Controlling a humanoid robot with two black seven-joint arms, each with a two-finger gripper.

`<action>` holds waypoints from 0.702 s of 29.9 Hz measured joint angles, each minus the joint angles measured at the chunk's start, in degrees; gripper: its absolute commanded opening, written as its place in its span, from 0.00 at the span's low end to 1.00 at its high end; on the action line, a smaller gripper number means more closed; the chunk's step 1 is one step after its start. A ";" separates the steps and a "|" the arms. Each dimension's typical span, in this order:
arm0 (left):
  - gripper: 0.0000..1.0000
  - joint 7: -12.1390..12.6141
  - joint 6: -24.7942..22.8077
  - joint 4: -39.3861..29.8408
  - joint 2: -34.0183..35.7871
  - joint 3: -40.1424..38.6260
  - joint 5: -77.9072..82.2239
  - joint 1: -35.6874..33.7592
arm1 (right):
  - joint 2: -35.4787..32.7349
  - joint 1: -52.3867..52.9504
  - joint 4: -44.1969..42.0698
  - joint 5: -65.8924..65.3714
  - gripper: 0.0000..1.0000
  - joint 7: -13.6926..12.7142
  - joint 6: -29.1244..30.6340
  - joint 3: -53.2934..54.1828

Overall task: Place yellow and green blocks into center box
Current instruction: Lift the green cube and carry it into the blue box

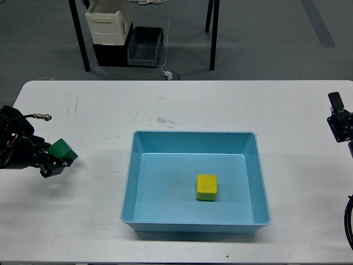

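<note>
My left gripper (59, 161) is clamped on the green block (62, 149), held left of the blue tray (128, 187). The yellow block (207, 187) already lies in the tray. The green one looks light, stiff and smooth, best pinched across flat faces. The white table (248, 105) between is bare. I cannot tell whether my right gripper (337, 116) is open.

Even, bright overhead light; soft shadow under tray (128, 182) front; sharp focus, no glare.
</note>
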 measured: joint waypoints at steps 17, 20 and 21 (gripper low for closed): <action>0.23 0.00 -7.14 -25.53 -0.14 0.46 -9.57 -16.19 | 0.00 -0.70 -0.71 0.00 1.00 0.02 -1.95 -0.02; 0.23 0.00 -11.89 -25.33 -5.96 1.46 -3.72 -17.30 | 0.17 -0.75 -0.71 0.00 1.00 -0.02 -2.57 -0.02; 0.23 0.00 -12.90 -24.92 -7.80 2.12 -1.34 -17.56 | 0.17 -0.75 -0.71 0.00 1.00 -0.02 -2.77 -0.01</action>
